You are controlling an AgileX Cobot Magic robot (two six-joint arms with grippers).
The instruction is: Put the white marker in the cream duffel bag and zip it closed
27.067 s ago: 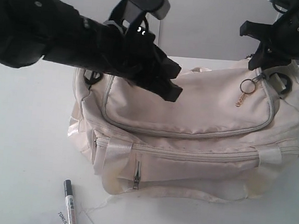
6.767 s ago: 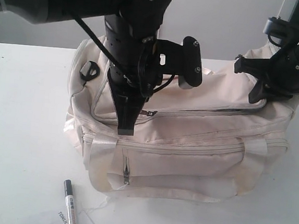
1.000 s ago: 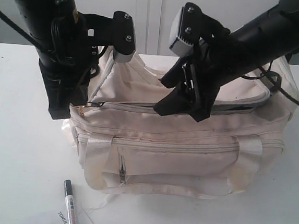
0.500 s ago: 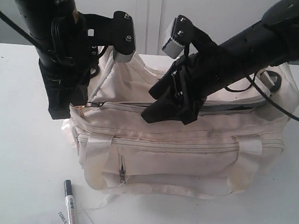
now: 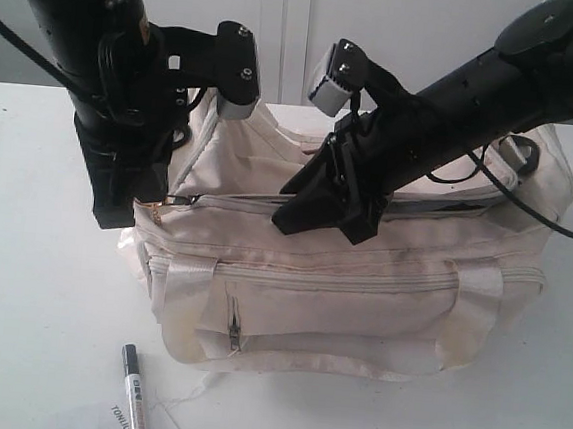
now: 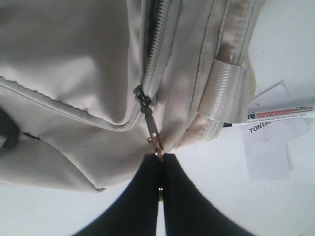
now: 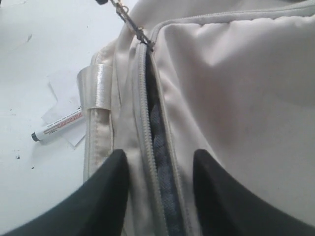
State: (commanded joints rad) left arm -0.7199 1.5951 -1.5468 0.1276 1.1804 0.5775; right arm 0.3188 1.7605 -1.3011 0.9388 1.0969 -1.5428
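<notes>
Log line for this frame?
left claw: shut on zip pull | right claw: open over zip gap | bag: unzipped | marker: on table, outside bag

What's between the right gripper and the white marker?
The front wall of the cream duffel bag, then bare table, separates right gripper from white marker; exterior view.

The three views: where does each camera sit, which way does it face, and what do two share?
Exterior view: in front, above, facing the large soft cream fabric duffel bag on the white table; left arm and right arm show.
Left wrist view: looks along the left gripper, shut on the metal zipper pull.
Right wrist view: looks past the open right gripper into the unzipped bag.
Both wrist views share the pull and the slim white black-capped marker.
</notes>
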